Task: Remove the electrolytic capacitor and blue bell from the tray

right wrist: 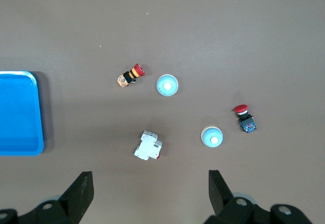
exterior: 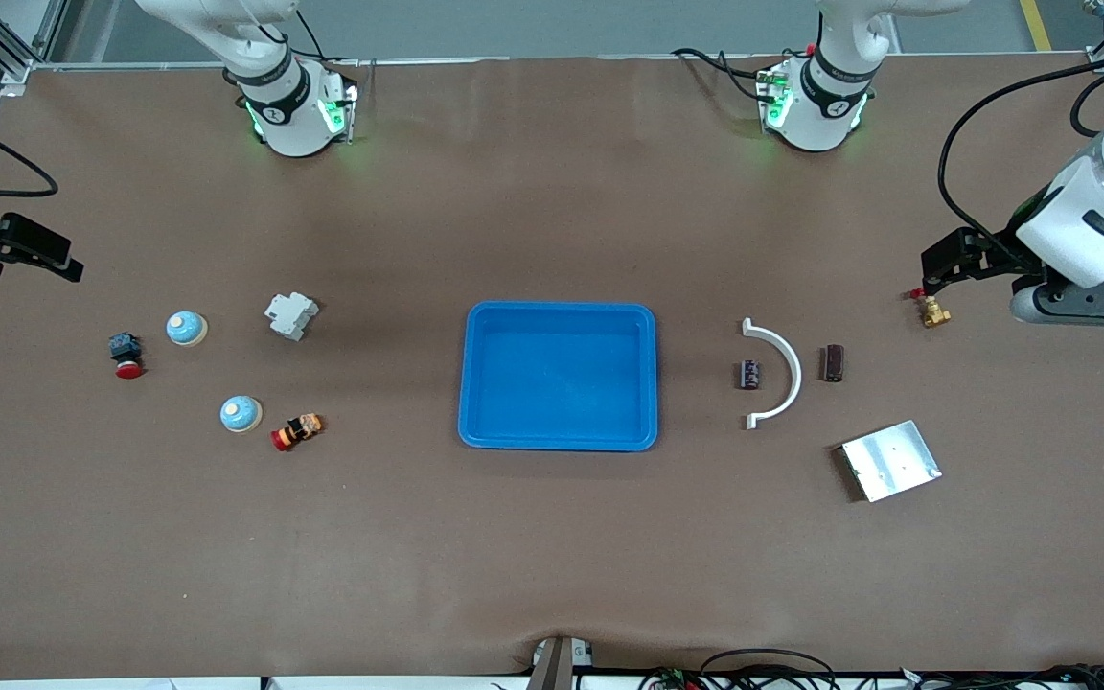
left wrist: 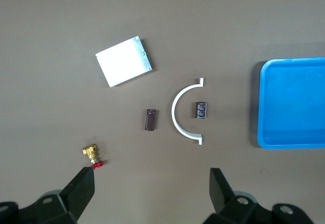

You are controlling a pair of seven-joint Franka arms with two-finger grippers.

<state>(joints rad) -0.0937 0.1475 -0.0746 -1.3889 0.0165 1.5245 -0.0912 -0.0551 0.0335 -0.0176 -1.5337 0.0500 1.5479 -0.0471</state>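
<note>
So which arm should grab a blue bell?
Right. Both blue bells lie at its end, in view under the open right claw. The left claw hovers open over the table near the capacitors.

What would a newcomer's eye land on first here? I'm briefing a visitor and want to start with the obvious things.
The bright blue tray at the middle of the table, with nothing in it. Toward the right arm's end lie two blue bells among small switches; toward the left arm's end a white curved piece sits between two dark capacitors, with a silver plate nearer the front camera. The left gripper and right gripper hang open above those groups.
</note>
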